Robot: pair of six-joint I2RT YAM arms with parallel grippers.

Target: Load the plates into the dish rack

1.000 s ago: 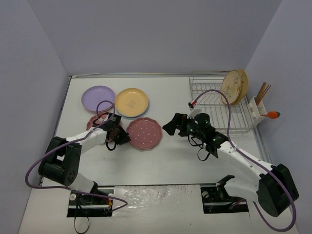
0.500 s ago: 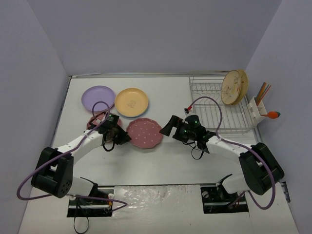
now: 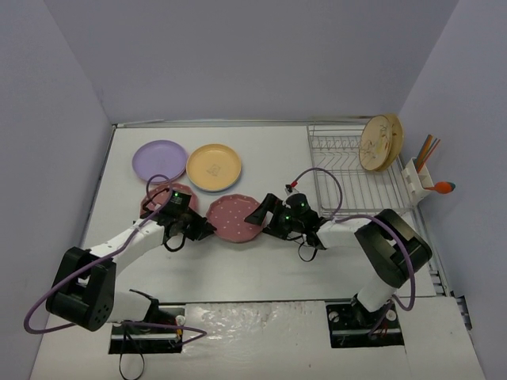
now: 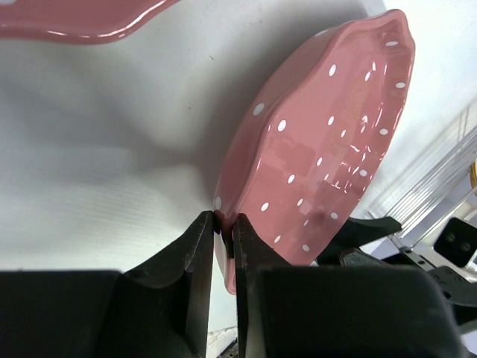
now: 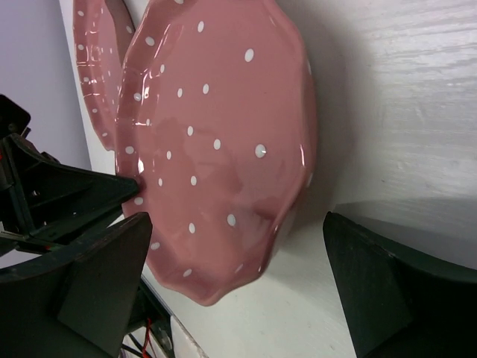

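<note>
Right arm [image 3: 342, 231] has stretched flat, right fingers [image 5: 387, 291] spread at dotted plate [image 3: 234, 218], left fingers [image 4: 182, 276] pinching its rim.

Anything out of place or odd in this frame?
Only the pink dotted plate: it sits tilted, one edge raised off the table, because the left gripper pinches its rim. The right gripper is open around its opposite edge. No spill or breakage shows.

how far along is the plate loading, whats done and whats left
Done: two tan plates stand in the dish rack. In hand: the left gripper pinches the pink dotted plate by its rim, tilted up, with the right gripper open around its far edge. Left: that plate, plus the lilac plate, yellow plate and second pink plate on the table.
</note>
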